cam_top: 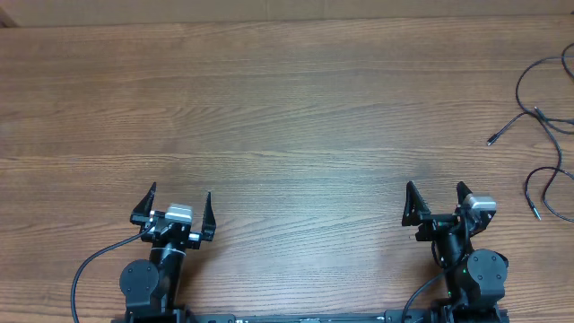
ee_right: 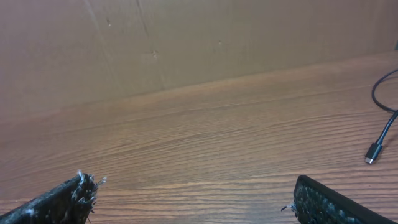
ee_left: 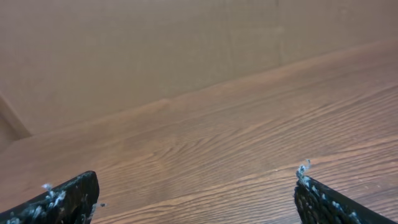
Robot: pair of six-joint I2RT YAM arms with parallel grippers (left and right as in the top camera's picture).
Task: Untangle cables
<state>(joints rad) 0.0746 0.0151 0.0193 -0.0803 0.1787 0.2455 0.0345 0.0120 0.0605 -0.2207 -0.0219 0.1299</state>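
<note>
Thin black cables (cam_top: 541, 117) lie in loose loops at the table's far right edge, partly cut off by the overhead view. One plug end (cam_top: 492, 140) points left and another (cam_top: 534, 213) lies lower down. In the right wrist view a cable with a plug end (ee_right: 373, 152) shows at the right edge. My left gripper (cam_top: 176, 208) is open and empty near the front left. My right gripper (cam_top: 437, 202) is open and empty near the front right, just left of the cables. No cable shows in the left wrist view, where my left gripper's (ee_left: 198, 196) fingers are wide apart.
The wooden table (cam_top: 287, 117) runs back to a brown wall (ee_right: 186, 43). Thicker black wires (cam_top: 90, 265) run from the arm bases at the front edge.
</note>
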